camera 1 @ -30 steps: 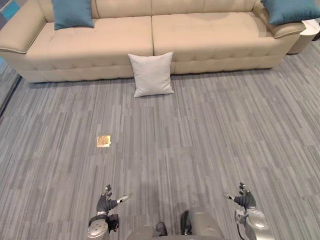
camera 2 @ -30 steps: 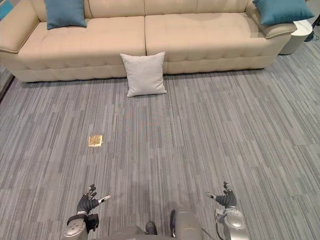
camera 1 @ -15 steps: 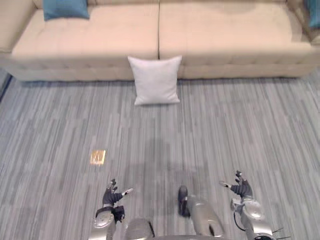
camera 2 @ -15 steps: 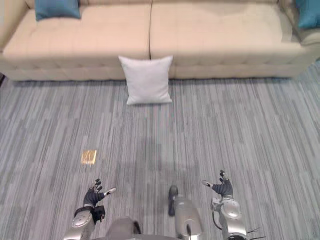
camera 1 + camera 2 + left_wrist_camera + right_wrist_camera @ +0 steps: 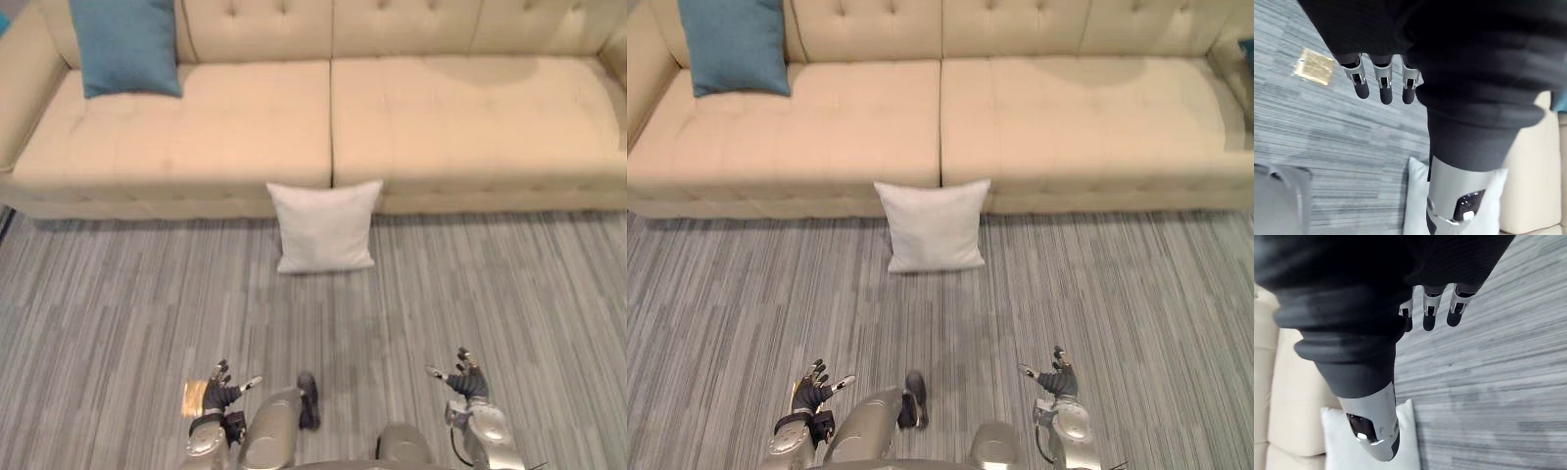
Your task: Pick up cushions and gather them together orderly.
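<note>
— Where are the cushions?

— A white square cushion (image 5: 326, 226) sits on the floor in the middle of the scene. Its far edge touches the front of the sofa (image 5: 470, 117), just below the seam between the two seat sections. It leans on the sofa. A blue cushion (image 5: 124, 46) stands upright against the backrest at the sofa's far left end, well apart from the white one.

— Does either hand have one?

— No. The left hand (image 5: 223, 392) is at the near left and the right hand (image 5: 462, 377) at the near right. Both are well above the floor and well short of the white cushion. Each has its fingers spread and straight, thumb out to the side, and nothing in its grasp. The left wrist view shows that hand's fingers (image 5: 1382, 88) extended, with the white cushion and the sofa front beyond them. The right wrist view shows the same for the right hand's fingers (image 5: 1429, 316).

— What else is around?

— The sofa is beige, tufted and long, running across the far side. The floor is grey striped carpet (image 5: 509, 294), with a small brass floor plate (image 5: 1313, 66) set into it just beside the left hand.
</note>
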You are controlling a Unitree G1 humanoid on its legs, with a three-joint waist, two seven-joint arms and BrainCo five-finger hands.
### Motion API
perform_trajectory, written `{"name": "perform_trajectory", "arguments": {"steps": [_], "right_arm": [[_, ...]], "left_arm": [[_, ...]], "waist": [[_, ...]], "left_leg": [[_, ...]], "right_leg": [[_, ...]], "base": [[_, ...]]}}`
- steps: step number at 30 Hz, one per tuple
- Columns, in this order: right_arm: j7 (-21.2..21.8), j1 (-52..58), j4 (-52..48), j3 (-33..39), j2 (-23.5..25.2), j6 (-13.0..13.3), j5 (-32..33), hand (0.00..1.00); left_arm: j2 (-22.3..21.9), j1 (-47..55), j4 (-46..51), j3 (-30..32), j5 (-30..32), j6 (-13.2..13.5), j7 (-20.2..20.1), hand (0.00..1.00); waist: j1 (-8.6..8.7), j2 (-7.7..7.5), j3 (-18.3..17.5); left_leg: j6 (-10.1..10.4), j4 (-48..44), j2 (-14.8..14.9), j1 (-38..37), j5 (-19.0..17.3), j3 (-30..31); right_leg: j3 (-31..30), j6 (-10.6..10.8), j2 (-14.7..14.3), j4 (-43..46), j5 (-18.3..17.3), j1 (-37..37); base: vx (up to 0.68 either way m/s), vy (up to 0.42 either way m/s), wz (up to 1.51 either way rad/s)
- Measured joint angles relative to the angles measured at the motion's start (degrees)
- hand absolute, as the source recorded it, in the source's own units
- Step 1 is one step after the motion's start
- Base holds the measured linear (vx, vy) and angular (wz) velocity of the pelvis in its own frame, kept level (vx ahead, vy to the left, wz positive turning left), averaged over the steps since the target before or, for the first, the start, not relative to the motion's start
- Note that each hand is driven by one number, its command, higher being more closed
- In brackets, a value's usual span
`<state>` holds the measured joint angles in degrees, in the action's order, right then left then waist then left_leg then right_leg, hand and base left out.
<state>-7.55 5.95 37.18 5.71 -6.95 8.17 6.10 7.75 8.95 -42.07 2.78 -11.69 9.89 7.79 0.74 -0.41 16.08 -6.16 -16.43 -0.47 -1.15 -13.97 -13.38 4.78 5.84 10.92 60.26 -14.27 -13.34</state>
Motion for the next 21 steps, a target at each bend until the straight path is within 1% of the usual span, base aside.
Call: {"name": "perform_trajectory", "arguments": {"steps": [1, 2, 3, 4, 5, 6, 7, 8, 9, 10, 11, 12, 13, 14, 15, 16, 17, 18, 19, 20, 21], "right_arm": [[0.0, 0.0, -0.3, 0.0, 0.1, 0.2, 0.0, 0.0], [0.0, -0.1, -0.2, 0.0, 0.1, 0.3, 0.0, 0.0], [0.0, 0.0, 0.2, 0.1, -0.1, 0.2, 0.0, 0.0], [0.0, 0.5, 0.4, 0.3, -0.4, 0.2, 0.0, 0.0], [0.0, 1.5, 0.4, 0.5, -0.4, 0.1, 0.0, 0.0], [0.0, 3.2, 0.3, 0.5, -0.2, 0.1, 0.0, 0.0], [0.0, 4.0, 0.4, 0.5, -0.3, 0.0, 0.0, 0.0], [0.0, 3.5, 1.6, 0.9, -1.2, -0.6, 0.1, 0.0], [-0.1, 3.0, 1.5, 1.0, -1.0, -0.7, 0.1, 0.0], [0.0, 2.9, 0.0, 1.2, -0.9, -0.8, 0.1, 0.0], [0.0, 3.0, -1.3, 1.1, -0.9, -0.7, 0.2, 0.0], [-0.1, 3.3, -2.4, 1.0, -0.7, -0.7, 0.3, 0.0], [-0.2, 3.4, -3.3, 1.0, -0.1, -0.7, 0.4, 0.0], [-0.3, 3.5, -3.9, 1.0, 0.1, -0.6, 0.5, 0.0], [-0.3, 3.4, -4.5, 1.2, 0.3, -0.5, 0.6, 0.0], [-0.4, 3.2, -5.0, 1.3, 0.4, -0.2, 0.6, 0.0], [-1.0, 2.4, -4.7, 1.5, 0.2, 0.1, 0.6, 0.0], [-1.2, 2.1, -4.4, 1.6, 0.3, 0.1, 0.6, 0.0], [-1.2, 1.6, -3.6, 1.8, 0.3, 0.2, 0.6, 0.0], [-1.2, 1.6, -3.3, 1.9, 0.2, 0.2, 0.6, 0.0], [-1.3, 1.9, -2.5, 2.6, -0.2, 0.1, 0.5, 0.0]], "left_arm": [[0.3, -0.1, 0.0, 0.0, 0.0, 0.0, 0.0, 0.0], [0.7, -0.6, 0.0, 0.0, 0.0, 0.0, 0.0, 0.0], [0.6, -0.7, -0.1, 0.0, 0.0, 0.0, -0.1, 0.0], [0.4, -1.0, -0.2, 0.0, 0.0, 0.0, -0.1, 0.0], [0.4, -1.2, -0.1, -0.2, 0.0, 0.1, -0.1, 0.0], [0.6, -1.0, -0.2, -0.4, 0.0, 0.1, -0.1, 0.0], [0.6, -0.9, -0.5, -0.4, 0.0, 0.1, -0.1, 0.0], [-0.6, -1.5, -1.3, -0.3, 0.1, 0.0, -0.1, 0.0], [-0.7, -1.3, -1.2, -0.4, 0.1, 0.1, -0.2, 0.0], [-1.3, -1.4, -1.1, -0.3, 0.1, 0.1, -0.1, 0.0], [-2.1, -1.4, -1.1, 0.1, 0.1, 0.1, -0.2, 0.0], [-2.9, -1.3, -1.0, 0.1, 0.1, 0.1, -0.2, 0.0], [-3.3, -1.2, -0.9, 0.0, 0.1, 0.1, -0.3, 0.0], [-3.5, -1.2, -0.8, -0.1, 0.1, 0.1, -0.3, 0.0], [-3.9, -1.2, -0.6, -0.2, 0.1, 0.0, -0.3, 0.0], [-4.4, -1.2, -0.4, -0.2, 0.1, 0.0, -0.4, 0.0], [-4.7, -1.2, -0.2, -0.3, 0.1, 0.1, -0.4, 0.0], [-4.7, -1.2, -0.2, -0.4, 0.1, 0.0, -0.4, 0.0], [-4.7, -1.1, -0.3, -0.5, 0.1, 0.0, -0.4, 0.0], [-4.7, -1.1, -0.3, -0.7, 0.1, 0.0, -0.3, 0.0], [-4.8, -1.1, -0.4, -1.4, 0.1, 0.0, -0.4, 0.0]], "waist": [[0.34, 0.09, 0.0], [1.22, 0.47, 0.4], [1.84, 0.62, 0.5], [2.09, 0.66, 0.5], [2.14, 0.16, 0.3], [2.09, -1.37, -0.5], [2.32, -1.7, -0.8], [2.76, 0.53, -1.0], [2.99, 0.72, -1.1], [3.16, 1.62, -0.9], [3.2, 2.31, -0.6], [3.0, 2.79, -0.3], [2.02, 2.62, -0.2], [1.52, 2.4, -0.2], [1.18, 1.98, -0.2], [0.88, 1.86, -0.3], [0.15, 2.06, -0.3], [-0.07, 2.09, -0.3], [-0.24, 2.11, -0.3], [-0.21, 2.25, -0.4], [0.16, 3.48, -0.4]], "left_leg": [[0.0, 1.6, 0.0, -1.8, 0.0, 0.4], [0.1, 4.2, 0.5, -4.6, 0.0, 1.2], [0.1, 5.2, 0.9, -6.2, 0.0, 1.5], [0.3, 6.1, 1.2, -8.4, -0.1, 2.1], [2.5, 6.6, 0.8, -9.9, -0.6, 2.5], [6.0, 6.3, 0.1, -12.0, -2.4, 3.3], [7.9, 5.8, 0.0, -13.0, -3.7, 4.3], [9.9, 3.5, 2.5, -13.4, -4.2, 5.4], [11.2, 1.0, 3.1, -12.3, -3.4, 5.7], [13.4, -6.9, 4.5, -9.4, -1.9, 5.9], [15.0, -15.1, 6.5, -6.5, 0.5, 5.6], [15.1, -26.8, 10.2, -2.1, 2.0, 4.7], [13.4, -33.8, 13.6, 0.9, 0.9, 1.7], [12.6, -35.0, 14.7, 1.9, 0.4, 0.4], [11.4, -34.4, 15.5, 3.4, -0.3, -1.1], [10.7, -31.6, 15.6, 5.1, -0.7, -1.7], [10.4, -24.6, 15.1, 7.7, -0.9, -1.6], [10.4, -20.7, 14.5, 8.3, -0.9, -1.1], [11.4, -10.8, 12.7, 8.4, 0.0, 0.6], [12.1, -7.0, 11.9, 8.3, 1.0, 1.3], [11.6, -1.0, 11.4, 8.3, 6.7, 2.9]], "right_leg": [[0.8, -0.4, -0.7, -2.4, -0.4, -2.2], [3.1, -1.0, -2.4, -10.7, -0.8, -5.0], [4.0, -1.5, -3.7, -19.5, -0.3, -6.2], [4.5, -2.1, -5.4, -33.0, 3.1, -6.6], [4.2, -2.4, -6.8, -43.2, 8.0, -6.1], [2.3, -3.1, -7.4, -50.8, 16.3, -5.9], [0.8, -5.9, -7.3, -49.7, 22.4, -5.8], [1.7, -8.0, -8.4, -44.6, 22.4, -6.6], [2.3, -8.3, -8.4, -43.8, 20.3, -6.4], [3.4, -8.5, -9.0, -43.5, 17.6, -4.7], [4.3, -9.0, -9.7, -43.9, 16.0, -2.6], [4.7, -9.8, -10.9, -45.9, 14.7, 1.3], [4.9, -10.2, -11.9, -47.9, 13.7, 5.4], [4.9, -10.5, -12.0, -48.8, 13.2, 7.1], [4.7, -10.5, -11.9, -49.8, 12.8, 9.2], [4.4, -10.4, -11.8, -51.0, 12.6, 10.8], [3.2, -10.0, -11.7, -52.0, 12.2, 12.1], [2.6, -9.8, -11.6, -52.0, 12.1, 12.2], [1.6, -9.3, -11.3, -52.2, 11.8, 12.5], [1.5, -8.7, -11.3, -52.2, 11.5, 12.6], [1.2, -7.4, -11.7, -51.5, 10.4, 13.0]], "base": [[0.55, 0.03, 0.27], [0.55, -0.01, 0.34], [0.66, -0.054, 0.47], [0.55, -0.076, 0.47], [0.69, -0.146, 0.58], [0.61, -0.154, 0.62], [0.73, -0.197, 0.59], [0.48, -0.153, 0.47], [0.54, -0.187, 0.37], [0.4, -0.166, 0.32], [0.59, -0.24, 0.35], [0.47, -0.186, 0.2], [0.54, -0.199, 0.07], [0.34, -0.107, -0.12], [0.4, -0.121, -0.09], [0.36, -0.077, -0.23], [0.34, -0.045, -0.31], [0.33, 0.032, -0.55], [0.25, 0.064, -0.44], [0.28, 0.114, -0.38], [0.21, 0.161, -0.3]]}}
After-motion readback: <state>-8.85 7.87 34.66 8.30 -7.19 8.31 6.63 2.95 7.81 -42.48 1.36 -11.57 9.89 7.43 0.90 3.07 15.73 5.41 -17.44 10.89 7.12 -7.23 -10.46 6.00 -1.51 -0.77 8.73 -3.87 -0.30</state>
